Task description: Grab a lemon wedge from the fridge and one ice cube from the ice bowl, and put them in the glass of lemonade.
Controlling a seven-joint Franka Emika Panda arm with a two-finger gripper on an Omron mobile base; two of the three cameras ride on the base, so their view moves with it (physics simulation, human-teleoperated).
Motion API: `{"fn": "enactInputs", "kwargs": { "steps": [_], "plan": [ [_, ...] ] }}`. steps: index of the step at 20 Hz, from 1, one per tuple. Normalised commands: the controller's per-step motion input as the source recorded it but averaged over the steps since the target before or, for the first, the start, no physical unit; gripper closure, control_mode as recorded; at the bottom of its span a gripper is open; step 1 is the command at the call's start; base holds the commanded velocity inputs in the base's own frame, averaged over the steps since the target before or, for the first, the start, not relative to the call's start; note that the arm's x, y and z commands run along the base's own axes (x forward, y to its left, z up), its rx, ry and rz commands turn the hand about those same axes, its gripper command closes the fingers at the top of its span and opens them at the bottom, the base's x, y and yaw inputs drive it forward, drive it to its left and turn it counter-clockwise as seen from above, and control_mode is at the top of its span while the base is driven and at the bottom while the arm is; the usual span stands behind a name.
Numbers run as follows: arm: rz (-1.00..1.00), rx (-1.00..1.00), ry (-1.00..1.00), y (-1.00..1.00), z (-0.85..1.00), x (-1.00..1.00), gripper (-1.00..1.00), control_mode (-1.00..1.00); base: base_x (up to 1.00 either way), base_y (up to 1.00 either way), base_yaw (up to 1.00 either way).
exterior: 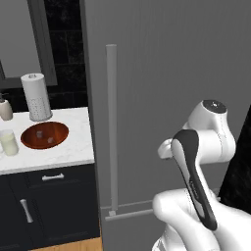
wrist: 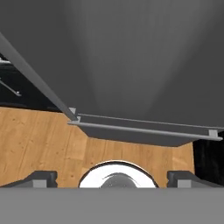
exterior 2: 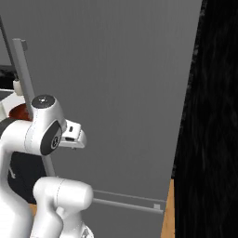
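The fridge (exterior: 171, 73) is a tall grey cabinet with its door shut and a long vertical bar handle (exterior: 112, 127). The lemon wedge is hidden. On the white counter (exterior: 73, 147) to the fridge's left sits the reddish-brown ice bowl (exterior: 44, 135) with pale ice cubes in it. The glass of lemonade (exterior: 8, 143) stands just left of the bowl. In the hand view my gripper (wrist: 114, 178) is open, its fingertips (wrist: 43, 177) wide apart with nothing between them. It points down along the fridge front, well right of the counter.
A white paper-towel roll (exterior: 37, 96) and a beige soap bottle (exterior: 5, 109) stand at the back of the counter. Navy cabinets (exterior: 49, 206) lie below it. A horizontal bar (wrist: 144, 130) crosses the fridge's lower front above the wooden floor (wrist: 39, 140). A black wall (exterior 2: 214, 116) flanks the fridge's right.
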Motion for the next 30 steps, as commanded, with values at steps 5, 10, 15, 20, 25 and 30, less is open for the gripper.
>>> {"fn": "enactInputs", "kwargs": {
  "steps": [5, 10, 15, 20, 25, 30],
  "plan": [
    [0.00, 0.01, -0.03, -0.04, 0.00, 0.00, -1.00, -1.00, 0.00, 0.00, 0.00],
    [0.00, 0.00, 0.00, 0.00, 0.00, -0.03, -1.00, 1.00, -0.13, 0.00, 0.00],
    [0.00, 0.00, 0.00, 0.00, 0.00, 0.00, -1.00, 1.00, -0.27, 0.74, 0.01],
    [0.00, 0.00, 0.00, 0.00, 0.00, 0.00, -1.00, 1.00, 0.04, 1.00, 0.00],
    [0.00, 0.00, 0.00, 0.00, 0.00, 0.00, -1.00, 1.00, 0.41, 1.00, 0.00],
    [0.00, 0.00, 0.00, 0.00, 0.00, 0.00, -1.00, 1.00, 0.96, 0.88, -0.13]
  ]
}}
